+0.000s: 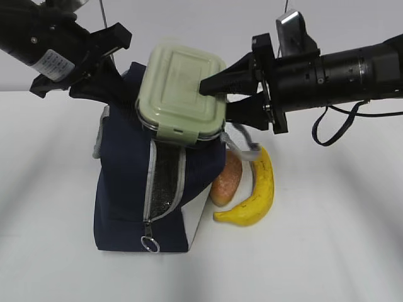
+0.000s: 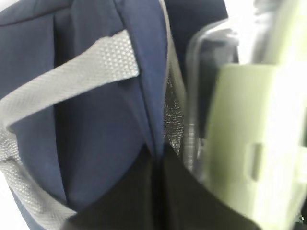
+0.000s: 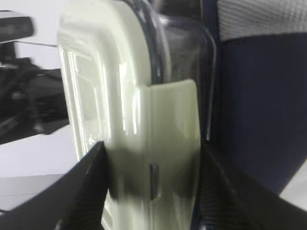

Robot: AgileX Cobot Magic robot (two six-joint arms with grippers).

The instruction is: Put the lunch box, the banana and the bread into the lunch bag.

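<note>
The navy lunch bag (image 1: pixel 126 182) stands left of centre with its grey zipper part open. My left gripper (image 1: pixel 119 85) is shut on the bag's upper edge; in the left wrist view the navy fabric (image 2: pixel 100 120) runs into the closed jaws (image 2: pixel 156 158). The lunch box (image 1: pixel 179 85), sage-green lid facing the camera, hangs tilted over the bag's top. My right gripper (image 1: pixel 213 100) is shut on its right side, one finger on each face (image 3: pixel 151 182). The bread (image 1: pixel 227 179) and the banana (image 1: pixel 258 192) lie on the table right of the bag.
A metal ring pull (image 1: pixel 150 244) hangs at the bag's lower front. A grey strap handle (image 1: pixel 245 148) droops beside the banana's top. The white table (image 1: pixel 327 251) stretches to the right and front.
</note>
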